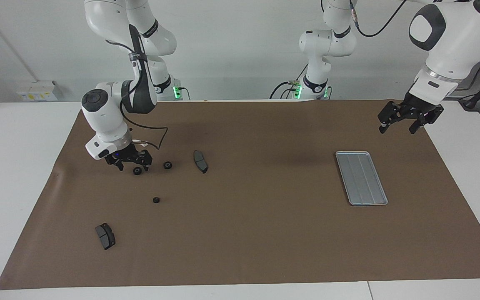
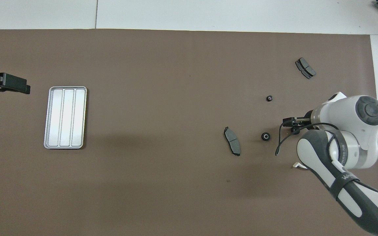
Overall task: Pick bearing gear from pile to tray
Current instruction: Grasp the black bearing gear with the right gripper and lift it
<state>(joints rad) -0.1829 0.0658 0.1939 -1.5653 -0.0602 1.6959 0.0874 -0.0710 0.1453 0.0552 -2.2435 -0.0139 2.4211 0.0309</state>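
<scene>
Brown matting covered most of the white desk, with a pale wall at the robots' end. Toward the right arm's end of the desk lay the pile: three small black gears, two dark grey brake pads and a white bracket, of which only a tip showed under the arm in the overhead view. The right gripper was low over the mat, its fingers apart, with one gear just at its fingertips; whether a finger already touched it could not be told. A second gear sat just beside, and a third lay farther from the robots. One brake pad lay near the second gear, the other well apart, farthest from the robots. The tray lay bare toward the left arm's end, well apart from the pile. The left gripper waited in the air near the tray's end of the mat, fingers apart.

The likeliest trouble seemed to be a poor closure on so small and round a part: an off-centre pinch could flick the gear away or roll it. A long carry across to the tray would then punish any weak hold.
</scene>
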